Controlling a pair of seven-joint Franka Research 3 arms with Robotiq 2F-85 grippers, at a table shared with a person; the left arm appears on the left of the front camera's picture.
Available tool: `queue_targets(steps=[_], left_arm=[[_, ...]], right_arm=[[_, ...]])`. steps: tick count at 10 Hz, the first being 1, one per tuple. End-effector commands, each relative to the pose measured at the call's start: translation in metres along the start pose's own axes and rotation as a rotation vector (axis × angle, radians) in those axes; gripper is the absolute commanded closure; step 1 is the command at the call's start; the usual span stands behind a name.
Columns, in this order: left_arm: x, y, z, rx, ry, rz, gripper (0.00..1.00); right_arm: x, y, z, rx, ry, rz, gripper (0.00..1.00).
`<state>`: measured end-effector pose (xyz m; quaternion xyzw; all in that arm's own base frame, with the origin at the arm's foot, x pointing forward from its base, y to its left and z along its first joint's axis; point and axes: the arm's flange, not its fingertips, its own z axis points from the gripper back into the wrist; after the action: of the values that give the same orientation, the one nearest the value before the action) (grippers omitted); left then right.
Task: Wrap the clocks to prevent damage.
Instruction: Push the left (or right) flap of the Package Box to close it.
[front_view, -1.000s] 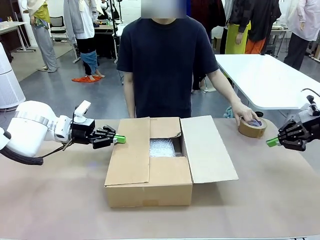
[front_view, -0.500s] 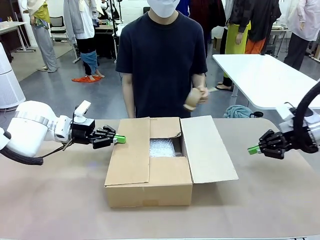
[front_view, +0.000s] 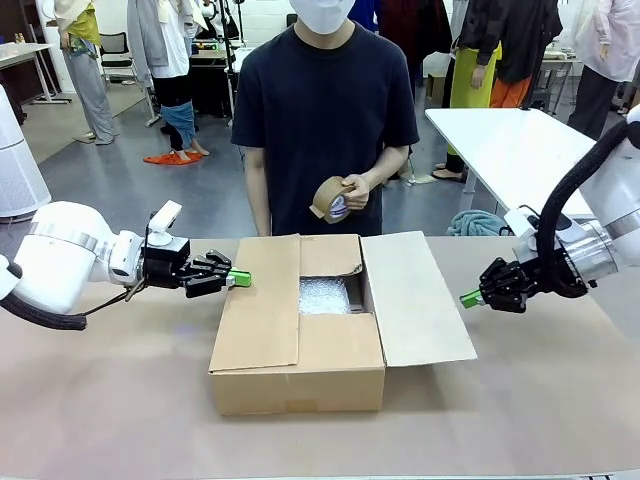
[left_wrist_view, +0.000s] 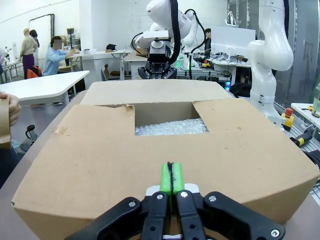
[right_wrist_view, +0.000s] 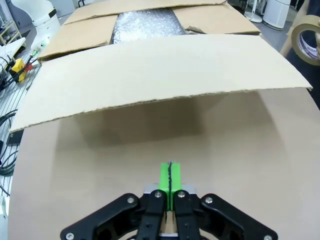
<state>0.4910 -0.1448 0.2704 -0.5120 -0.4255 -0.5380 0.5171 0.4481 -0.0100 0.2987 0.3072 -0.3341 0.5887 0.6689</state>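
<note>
An open cardboard box (front_view: 300, 345) stands mid-table with bubble wrap (front_view: 323, 296) showing inside; the clocks are hidden. My left gripper (front_view: 240, 279) is shut and empty, its tips at the box's left flap (left_wrist_view: 100, 165). Across the table, my right gripper (front_view: 468, 298) is shut and empty, just off the edge of the spread right flap (right_wrist_view: 160, 70). The left wrist view shows my left gripper (left_wrist_view: 172, 181) over the flap and the bubble wrap (left_wrist_view: 172, 127). The right wrist view has my right gripper (right_wrist_view: 169, 179) low over the table. The person holds a brown tape roll (front_view: 332, 198) at chest height.
The brown table (front_view: 520, 400) has free room in front of and to both sides of the box. A teal cloth (front_view: 478, 222) lies at the far right edge. A white table (front_view: 530, 150) and other people stand behind.
The person lifted the tape roll off the table's right side to chest height. My right gripper moved left toward the box's right flap. The left arm stayed still.
</note>
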Motion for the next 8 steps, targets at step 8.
queue_targets(steps=[8], left_arm=[[-0.003,0.0,0.0,0.002,0.01,0.003,1.0]], right_arm=[[0.02,0.006,-0.029,0.055,-0.167,0.085,0.99]])
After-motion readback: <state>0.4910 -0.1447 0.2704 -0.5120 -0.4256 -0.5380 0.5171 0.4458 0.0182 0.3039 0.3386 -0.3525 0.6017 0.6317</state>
